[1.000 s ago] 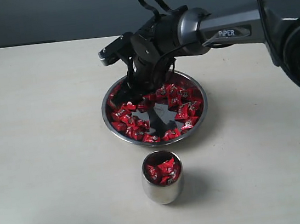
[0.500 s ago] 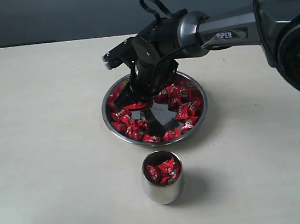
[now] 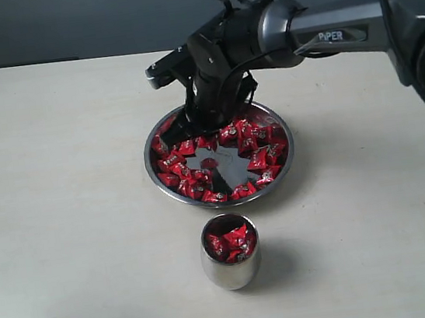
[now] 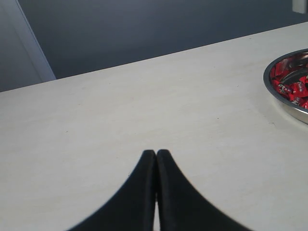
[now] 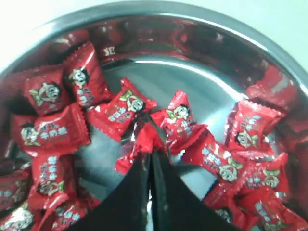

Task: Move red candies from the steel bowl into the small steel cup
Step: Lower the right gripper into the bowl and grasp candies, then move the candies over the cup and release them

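The steel bowl point(image 3: 226, 203) holds many red candies point(image 3: 254, 144) round its bare, reflective middle. My right gripper point(image 3: 191, 124) hangs over the bowl's far-left part. In the right wrist view this gripper point(image 5: 150, 153) is shut, its tips pinching the wrapper of one red candy point(image 5: 146, 138) above the bowl's bottom point(image 5: 159, 72). The small steel cup point(image 3: 231, 270) stands in front of the bowl with several red candies point(image 3: 231, 243) inside. My left gripper point(image 4: 156, 153) is shut with nothing in it, well above bare table; the bowl's edge point(image 4: 276, 96) shows at that view's side.
The pale table point(image 3: 64, 225) stretches out on all sides of the bowl and cup. The right arm point(image 3: 337, 33) reaches in from the right, above the table behind the bowl. A dark wall point(image 3: 100, 17) runs along the far edge.
My right gripper was open over the candies; it has shut on one candy's wrapper and moved a little sideways at the bowl's far-left part. The left gripper was already shut and has not moved.
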Robot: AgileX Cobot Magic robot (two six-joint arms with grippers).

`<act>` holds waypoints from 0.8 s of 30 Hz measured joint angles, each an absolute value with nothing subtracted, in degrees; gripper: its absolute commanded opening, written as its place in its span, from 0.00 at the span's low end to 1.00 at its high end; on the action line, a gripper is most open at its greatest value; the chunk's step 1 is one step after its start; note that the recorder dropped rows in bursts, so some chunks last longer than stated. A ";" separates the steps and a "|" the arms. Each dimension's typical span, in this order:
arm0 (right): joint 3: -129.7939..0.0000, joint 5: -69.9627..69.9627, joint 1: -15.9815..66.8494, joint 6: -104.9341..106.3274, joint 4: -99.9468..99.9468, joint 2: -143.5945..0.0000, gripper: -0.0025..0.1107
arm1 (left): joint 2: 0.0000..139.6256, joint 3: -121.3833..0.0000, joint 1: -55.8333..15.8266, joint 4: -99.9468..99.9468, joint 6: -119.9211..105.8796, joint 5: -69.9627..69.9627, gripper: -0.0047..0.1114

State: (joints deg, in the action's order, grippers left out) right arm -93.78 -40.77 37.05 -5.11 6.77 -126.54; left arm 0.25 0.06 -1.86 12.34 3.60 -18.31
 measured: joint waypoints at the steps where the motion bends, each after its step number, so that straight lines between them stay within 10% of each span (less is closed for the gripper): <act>1: -93.78 -41.50 37.05 -5.11 6.15 -125.90 0.02 | 0.25 0.06 -1.86 12.34 3.60 -18.31 0.04; 24: -73.90 -61.30 41.64 9.05 -14.81 -98.13 0.02 | 0.25 0.06 -1.86 12.34 3.60 -18.31 0.04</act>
State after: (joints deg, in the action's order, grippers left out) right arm -73.90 -61.30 41.64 9.05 -14.81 -98.13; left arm 0.25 0.06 -1.86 12.34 3.60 -18.31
